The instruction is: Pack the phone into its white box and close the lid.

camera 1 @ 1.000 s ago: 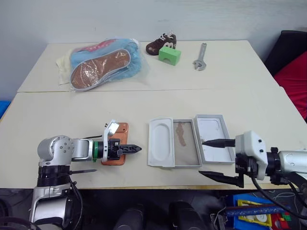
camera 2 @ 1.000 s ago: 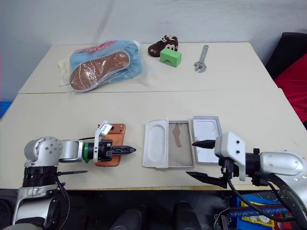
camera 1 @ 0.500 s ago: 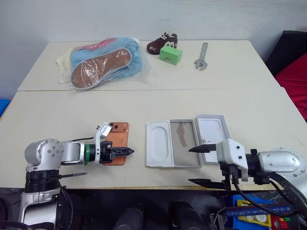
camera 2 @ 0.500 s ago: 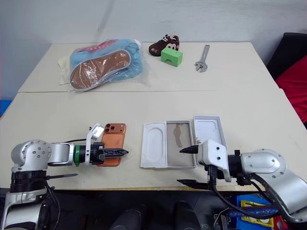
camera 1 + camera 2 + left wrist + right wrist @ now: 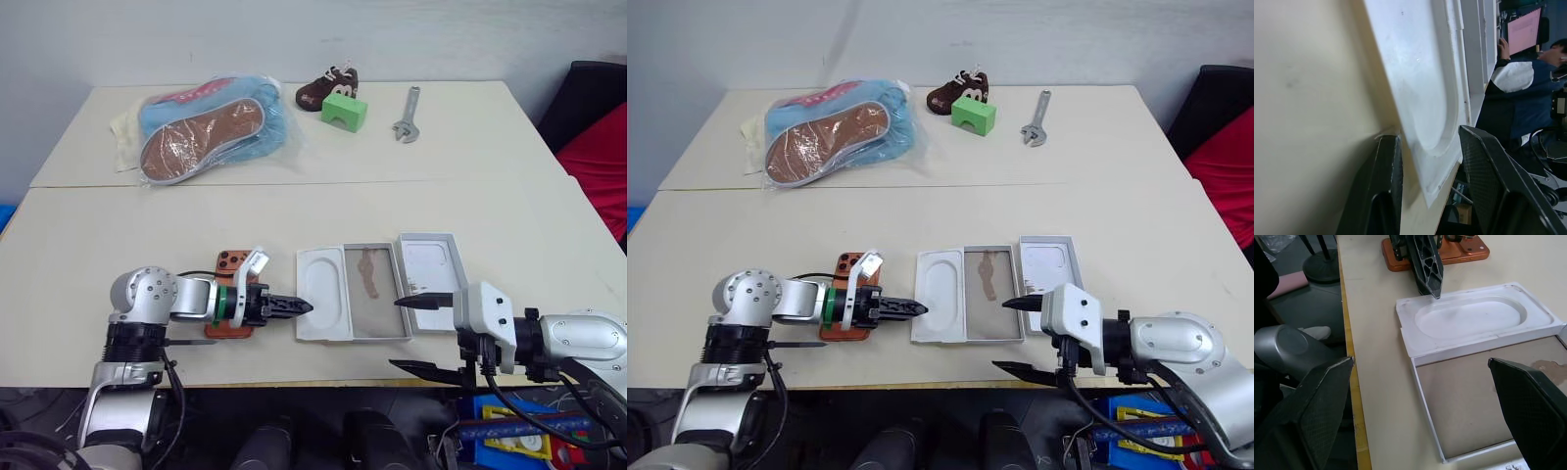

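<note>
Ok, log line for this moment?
phone on table, unpacked | left claw open, at insert edge | white box empty | lid off, alongside | right claw open, empty

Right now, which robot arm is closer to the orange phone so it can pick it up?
Probably the left. The left gripper hangs right over the phone side of the table, its tips at the white insert. The right gripper, wide open, sits past the white box, farther from the phone.

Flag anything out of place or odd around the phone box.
The white insert with the oval recess overlaps the white box's left edge, partly covering it. The box's grey-beige floor has a brown smudge. The phone lies outside on the table.
</note>
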